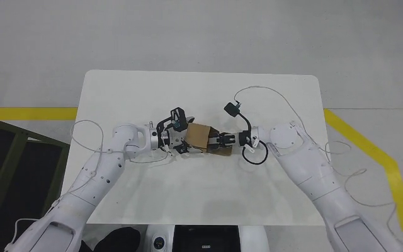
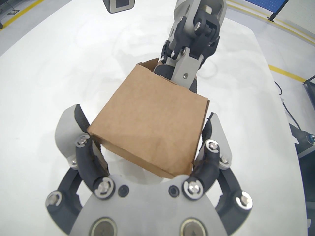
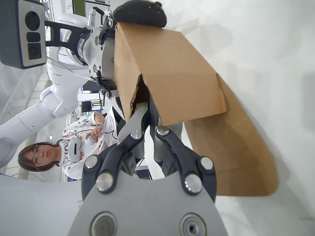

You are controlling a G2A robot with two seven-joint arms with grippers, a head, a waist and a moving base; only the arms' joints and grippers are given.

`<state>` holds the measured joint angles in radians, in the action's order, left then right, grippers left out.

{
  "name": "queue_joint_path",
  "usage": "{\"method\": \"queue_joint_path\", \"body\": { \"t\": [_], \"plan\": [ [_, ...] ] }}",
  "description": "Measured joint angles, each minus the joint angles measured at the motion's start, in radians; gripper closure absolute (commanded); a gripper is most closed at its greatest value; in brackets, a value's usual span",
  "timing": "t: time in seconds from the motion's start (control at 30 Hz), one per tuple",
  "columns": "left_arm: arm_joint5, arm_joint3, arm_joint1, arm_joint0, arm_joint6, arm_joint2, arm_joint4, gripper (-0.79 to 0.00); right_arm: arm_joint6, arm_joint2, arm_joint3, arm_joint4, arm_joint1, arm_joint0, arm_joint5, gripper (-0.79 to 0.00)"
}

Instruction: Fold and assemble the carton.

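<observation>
White desk (image 1: 277, 94), grey floor with yellow tape lines around it. A small brown cardboard carton (image 1: 200, 134) sits near the desk centre, apparently lifted, between both arms. The left gripper (image 2: 145, 124) is open around the carton's near end, one finger beside each side wall. The right gripper (image 3: 149, 115) is closed on a wall at the opposite, open end, one finger inside. A long rounded brown flap (image 3: 236, 148) hangs loose beside the right gripper. Step judged: closing that end. The left should brace without crushing; the right likely must let go, then push the flap along its crease.
</observation>
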<state>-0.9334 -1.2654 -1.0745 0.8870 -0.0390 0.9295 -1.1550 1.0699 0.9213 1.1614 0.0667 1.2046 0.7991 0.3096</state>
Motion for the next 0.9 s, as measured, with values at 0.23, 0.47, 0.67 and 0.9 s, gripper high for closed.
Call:
{"method": "queue_joint_path", "body": {
  "t": [0.23,0.47,0.67,0.9],
  "plan": [
    [0.001,-0.004,-0.001,0.003,-0.013,0.006,0.009,-0.785,0.047,0.075,0.034,-0.027,-0.032,0.035,-0.003,0.0],
    [-0.002,-0.006,-0.002,0.004,-0.022,0.01,0.017,-0.785,0.004,0.086,0.039,-0.051,-0.036,0.037,-0.023,0.0],
    [-0.003,-0.007,-0.003,0.005,-0.025,0.013,0.023,-0.785,-0.029,0.041,-0.003,-0.047,-0.019,0.006,-0.016,0.0],
    [-0.009,-0.008,-0.004,0.008,-0.03,0.017,0.026,-0.785,-0.015,-0.016,-0.019,-0.01,0.003,-0.017,0.008,0.0]
  ]
}}
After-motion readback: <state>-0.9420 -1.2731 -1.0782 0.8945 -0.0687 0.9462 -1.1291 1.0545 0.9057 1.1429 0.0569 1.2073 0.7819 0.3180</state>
